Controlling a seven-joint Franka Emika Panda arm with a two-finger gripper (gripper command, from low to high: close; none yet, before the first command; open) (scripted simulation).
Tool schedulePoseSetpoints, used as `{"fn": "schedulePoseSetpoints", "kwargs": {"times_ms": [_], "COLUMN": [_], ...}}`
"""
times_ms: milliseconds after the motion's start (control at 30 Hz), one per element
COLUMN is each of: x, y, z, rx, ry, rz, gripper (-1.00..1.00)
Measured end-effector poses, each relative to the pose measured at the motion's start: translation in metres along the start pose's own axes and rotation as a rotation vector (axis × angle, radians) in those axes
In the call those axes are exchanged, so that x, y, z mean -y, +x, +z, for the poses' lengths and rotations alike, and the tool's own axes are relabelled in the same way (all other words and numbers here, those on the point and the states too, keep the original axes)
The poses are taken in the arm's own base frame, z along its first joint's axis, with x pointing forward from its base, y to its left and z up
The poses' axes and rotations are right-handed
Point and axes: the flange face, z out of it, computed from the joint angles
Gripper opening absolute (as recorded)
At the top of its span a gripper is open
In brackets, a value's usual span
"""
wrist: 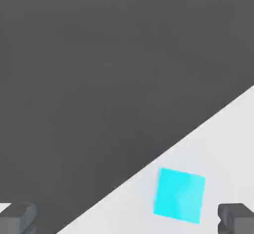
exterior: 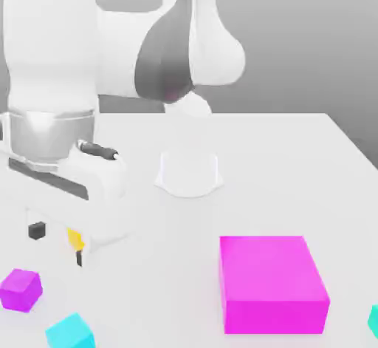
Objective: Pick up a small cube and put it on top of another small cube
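Cyan cube (exterior: 70, 333) lying on table (exterior: 166, 295), near its edge in hand view, apart from gripper (exterior: 58, 244). Gripper hanging above table, fingers standing wide, holding nothing. Yellow cube (exterior: 75, 239) sitting partly behind one finger in exterior view. Purple cube (exterior: 21, 290) lying near cyan one. Magenta block (exterior: 273, 284) resting well apart, toward the exterior view's right; teal cube (exterior: 374, 321) sitting past it.

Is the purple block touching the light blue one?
Apart. The exterior view shows white table between the purple block and the light blue block.
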Motion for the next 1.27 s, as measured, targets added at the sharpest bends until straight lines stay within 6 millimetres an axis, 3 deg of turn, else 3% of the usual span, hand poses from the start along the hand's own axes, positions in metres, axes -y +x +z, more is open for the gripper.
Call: {"fn": "schedulePoseSetpoints", "kwargs": {"times_ms": [167,300,333,533,600,700,800,1000,1067,1167,1200,1267], "x": [-0.027,-0.037,-0.038,-0.038,-0.036,-0.032,-0.054,-0.125,-0.137,-0.145,-0.146,-0.146], "y": [0.015,0.014,0.014,0.014,0.015,0.017,0.049,0.118,0.126,0.126,0.126,0.126], "z": [0.088,0.148,0.155,0.159,0.144,0.105,0.081,0.042,0.053,0.091,0.098,0.098], "rx": [0.041,0.046,0.046,0.045,0.046,0.046,0.034,0.035,0.039,0.040,0.040,0.040], "ry": [-0.108,-0.122,-0.122,-0.121,-0.121,-0.122,-0.128,-0.128,-0.124,-0.124,-0.124,-0.124], "rz": [0.116,0.131,0.132,0.132,0.132,0.132,0.155,0.223,0.233,0.236,0.237,0.237], "gripper": [0.00,0.00,-1.00,-1.00,-1.00,-1.00,-1.00,-1.00,-1.00,-1.00,1.00,1.00]}}
